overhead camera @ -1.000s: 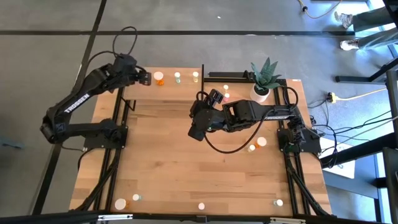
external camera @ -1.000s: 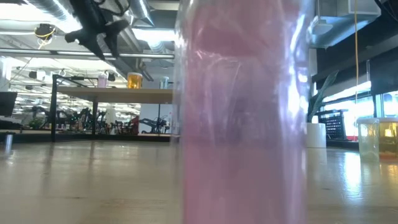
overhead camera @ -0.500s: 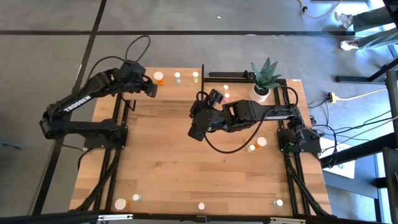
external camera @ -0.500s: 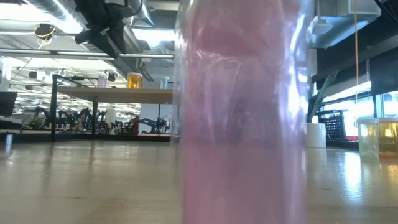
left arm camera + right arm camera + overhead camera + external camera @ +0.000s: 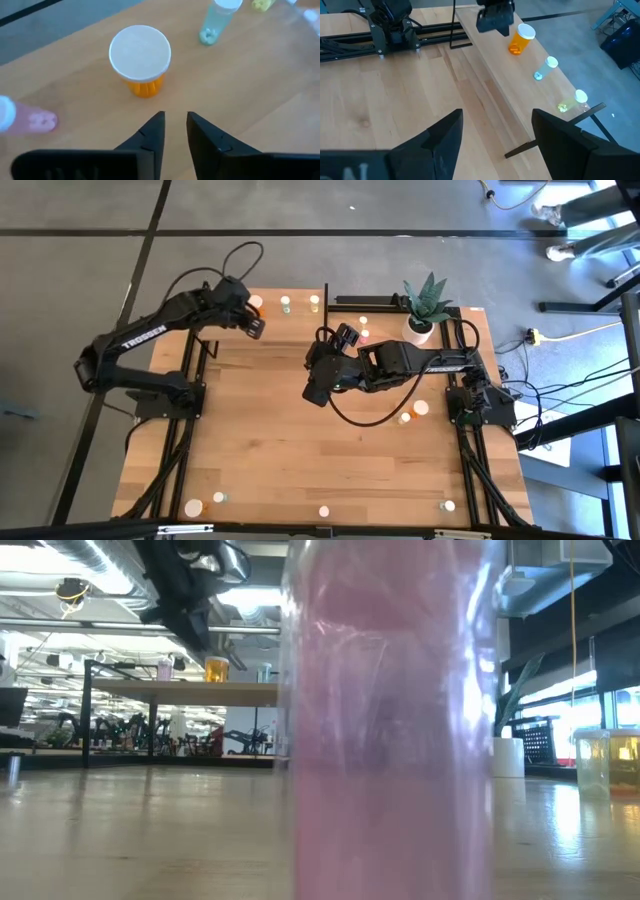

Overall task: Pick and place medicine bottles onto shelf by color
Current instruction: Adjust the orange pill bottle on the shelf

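Note:
The shelf [image 5: 300, 310] stands at the table's far edge. An orange medicine bottle [image 5: 141, 60], a green one [image 5: 217, 20] and a yellowish one [image 5: 262, 4] stand on their bases on it, with a pink one [image 5: 20, 120] at the left end. My left gripper [image 5: 175, 122] hovers just to the near side of the orange bottle [image 5: 257, 304], slanting down. Its fingers are a narrow gap apart with nothing between them. My right gripper [image 5: 313, 394] hangs partly open over the middle of the table, facing the shelf [image 5: 490, 65].
A small pink bottle [image 5: 390, 720] stands right in front of the low camera. A white plant pot [image 5: 420, 328] sits at the far right. Loose bottles lie near the pot [image 5: 364, 321], at the right [image 5: 421, 408] and along the near edge [image 5: 193, 507].
My left gripper has moved from left of the orange bottle toward the table's right and near edges, sinking a little and rolling about its own axis. The bottles on the shelf have stayed put.

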Available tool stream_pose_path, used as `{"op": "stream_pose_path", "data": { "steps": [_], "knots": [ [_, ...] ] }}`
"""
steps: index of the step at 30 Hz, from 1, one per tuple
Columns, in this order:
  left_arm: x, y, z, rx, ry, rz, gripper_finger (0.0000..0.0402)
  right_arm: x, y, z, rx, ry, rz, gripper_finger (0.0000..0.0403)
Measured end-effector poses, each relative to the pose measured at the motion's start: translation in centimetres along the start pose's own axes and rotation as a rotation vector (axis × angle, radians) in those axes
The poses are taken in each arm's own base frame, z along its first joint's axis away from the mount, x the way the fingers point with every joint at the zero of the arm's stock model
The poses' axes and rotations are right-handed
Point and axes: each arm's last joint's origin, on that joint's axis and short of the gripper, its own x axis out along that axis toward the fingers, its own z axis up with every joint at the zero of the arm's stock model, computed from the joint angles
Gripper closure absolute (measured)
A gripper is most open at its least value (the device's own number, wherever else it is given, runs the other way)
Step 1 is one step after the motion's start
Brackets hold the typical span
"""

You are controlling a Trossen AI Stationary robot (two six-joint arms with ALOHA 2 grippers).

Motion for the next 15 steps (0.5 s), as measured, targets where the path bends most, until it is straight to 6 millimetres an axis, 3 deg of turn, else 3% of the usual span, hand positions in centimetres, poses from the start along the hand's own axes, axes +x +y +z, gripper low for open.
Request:
{"op": "stream_pose_path", "data": {
  "steps": [9,15],
  "knots": [
    [2.0,-0.5,0.8,0.083,-0.011,0.065,0.0394,0.0,0.0,0.0,0.000,0.000,0.000,0.0166],
    [2.2,-0.2,1.4,0.084,-0.057,0.078,0.0396,0.0,0.0,0.0,0.000,0.000,0.000,0.0166]
  ]
}}
